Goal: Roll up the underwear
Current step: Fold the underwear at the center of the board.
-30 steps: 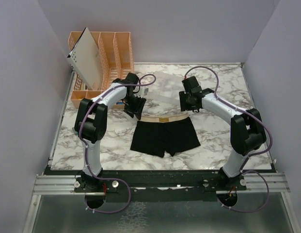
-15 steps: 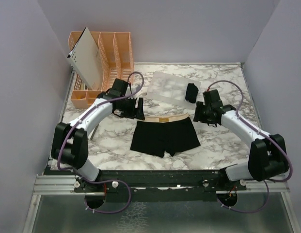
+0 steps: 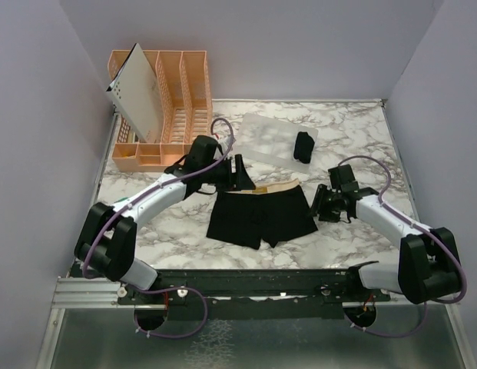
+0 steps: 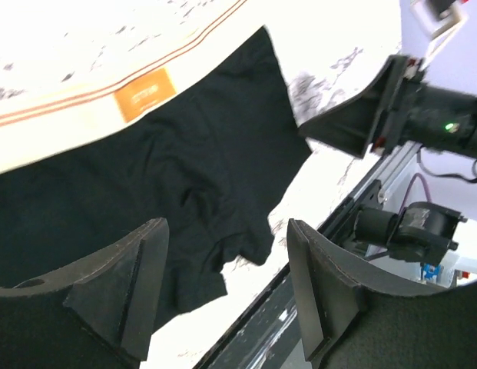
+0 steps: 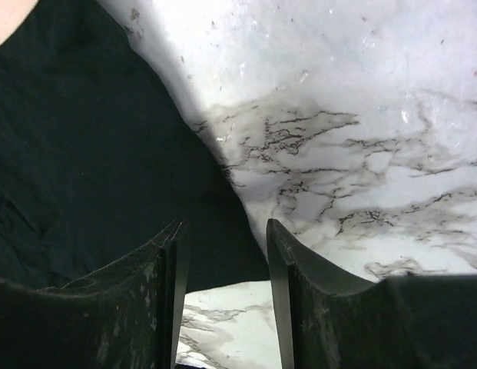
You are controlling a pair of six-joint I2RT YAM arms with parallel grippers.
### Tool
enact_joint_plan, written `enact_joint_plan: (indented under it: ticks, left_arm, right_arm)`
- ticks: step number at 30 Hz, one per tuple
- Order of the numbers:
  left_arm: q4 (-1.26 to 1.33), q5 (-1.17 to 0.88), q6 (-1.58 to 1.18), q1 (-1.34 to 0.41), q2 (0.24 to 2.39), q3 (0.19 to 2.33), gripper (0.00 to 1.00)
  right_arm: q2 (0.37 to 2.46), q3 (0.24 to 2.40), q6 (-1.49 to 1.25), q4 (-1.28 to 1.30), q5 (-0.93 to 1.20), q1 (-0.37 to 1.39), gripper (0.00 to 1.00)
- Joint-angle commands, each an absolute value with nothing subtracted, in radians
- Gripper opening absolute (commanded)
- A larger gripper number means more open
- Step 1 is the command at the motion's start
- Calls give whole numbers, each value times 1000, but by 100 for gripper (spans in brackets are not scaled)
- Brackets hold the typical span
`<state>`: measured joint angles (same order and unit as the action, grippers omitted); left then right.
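Higher now above the underwear [image 3: 261,219] with left gripper [image 3: 244,177], closer to it with right gripper [image 3: 323,206], both spread, empty. Pinch right-side band [image 3: 263,187] and hem corners evenly.

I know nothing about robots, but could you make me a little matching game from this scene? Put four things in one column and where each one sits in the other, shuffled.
Things
1. flat black underwear with a tan waistband
2. small rolled black fabric bundle
3. orange plastic slotted rack
4. white perforated panel

Places
A. leaning in the rack's left end
B. spread out in the middle of the marble table
C. at the table's far left corner
D. on the right end of the clear plastic tray

Pairs: 1-B, 2-D, 3-C, 4-A
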<state>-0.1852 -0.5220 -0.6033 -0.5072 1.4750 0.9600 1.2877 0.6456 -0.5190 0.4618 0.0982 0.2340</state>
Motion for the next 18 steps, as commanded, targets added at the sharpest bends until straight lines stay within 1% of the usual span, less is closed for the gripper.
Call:
enact_joint_plan:
  ticks: [1,6,10,13,16,18]
  left_arm:
    - [-149,-448,-650,-569,1559,1083,67]
    - [-304,-383,-614,-634,1745,1342,64]
    - [-385,-322,-617,-681,1875,1516,62]
    - [-425,-305,-627,-700,1948,1609,59]
    - [-434,-255,-624,-707,1939,1598,58]
    - [-431,-220,-614,-705,1912,1561,61]
  right_arm:
    - [1250,618,-562,474,114,230,47]
    - [1223,610,-547,517,55,230,46]
    - [1240,597,-547,497,122,230,41]
    - [1252,592,-549,507,114,230,40]
    - [1221,598,-547,514,92,230,40]
    - [1191,598,-552,517,76,230,41]
